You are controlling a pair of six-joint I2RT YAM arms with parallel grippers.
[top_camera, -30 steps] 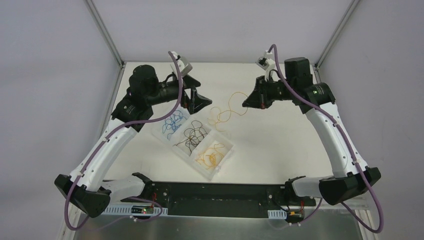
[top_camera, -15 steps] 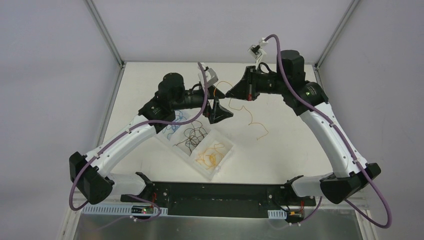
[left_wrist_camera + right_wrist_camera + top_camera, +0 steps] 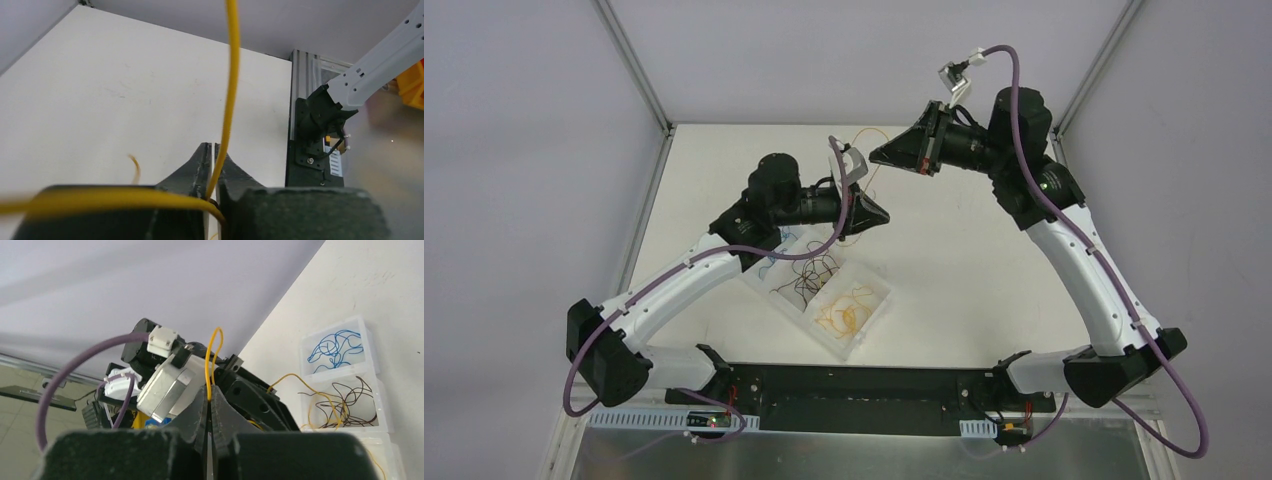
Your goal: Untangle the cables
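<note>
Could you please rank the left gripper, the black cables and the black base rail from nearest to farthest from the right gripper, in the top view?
1. left gripper, just below it in frame.
2. black cables, farther down-left, in a clear compartment.
3. black base rail, along the near edge.

The table point(image 3: 984, 270) looks matt, the tray point(image 3: 872, 285) clear plastic, the yellow cable point(image 3: 231, 90) smooth.

Both arms point(image 3: 1089, 270): white links point(image 3: 679, 285), black joints point(image 3: 774, 185) and bases point(image 3: 609, 360). Purple hoses point(image 3: 1022, 88) along each, white connectors point(image 3: 162, 340) at wrists. Black textured tapered fingers point(image 3: 195, 170).
</note>
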